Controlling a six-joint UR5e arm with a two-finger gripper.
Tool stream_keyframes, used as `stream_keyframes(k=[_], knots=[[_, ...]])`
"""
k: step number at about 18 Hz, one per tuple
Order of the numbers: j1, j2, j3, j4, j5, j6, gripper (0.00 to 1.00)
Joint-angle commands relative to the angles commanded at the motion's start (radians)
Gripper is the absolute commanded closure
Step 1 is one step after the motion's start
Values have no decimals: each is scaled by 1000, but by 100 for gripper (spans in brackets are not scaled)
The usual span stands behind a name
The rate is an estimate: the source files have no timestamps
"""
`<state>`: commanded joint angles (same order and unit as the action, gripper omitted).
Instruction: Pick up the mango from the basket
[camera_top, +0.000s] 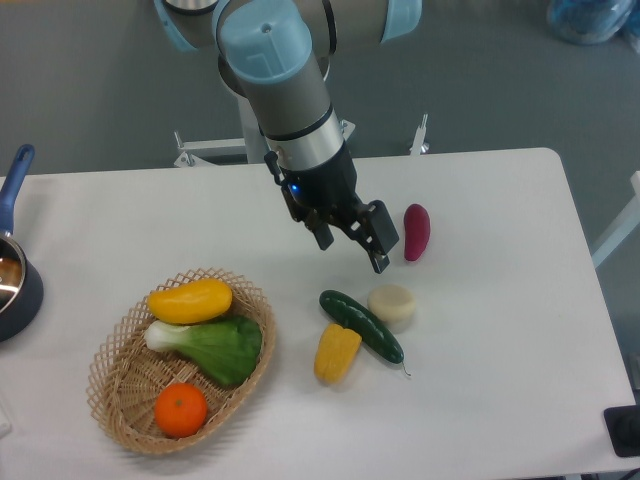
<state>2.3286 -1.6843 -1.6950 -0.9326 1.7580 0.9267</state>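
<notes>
White tabletop (500, 400) fills most of the view, with grey floor behind it. Near the lower left sits an oval wicker basket (120, 400). Inside it, at the end nearest the arm, lies the mango (190, 300), a glossy yellow oblong fruit touching a leafy green vegetable (215, 347); an orange (181, 410) rests at the near end. A grey and blue robot arm reaches down from the top, its black claw (350, 240) hanging above bare tabletop, well apart from the basket and off to its right. The two fingers stand apart with nothing between them. Below the claw lie a cucumber (361, 325), a yellow pepper (337, 352) and a pale round piece (391, 303); a purple sweet potato (416, 231) lies just beside the claw. A pot (12, 280) shows at the left edge. Judging by this, the task has barely begun: reaching, gripping and lifting the mango all remain.
</notes>
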Motion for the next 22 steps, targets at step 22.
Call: stream_keyframes(k=[22], knots=[[-255, -89, -95, 0, -107, -391, 0]])
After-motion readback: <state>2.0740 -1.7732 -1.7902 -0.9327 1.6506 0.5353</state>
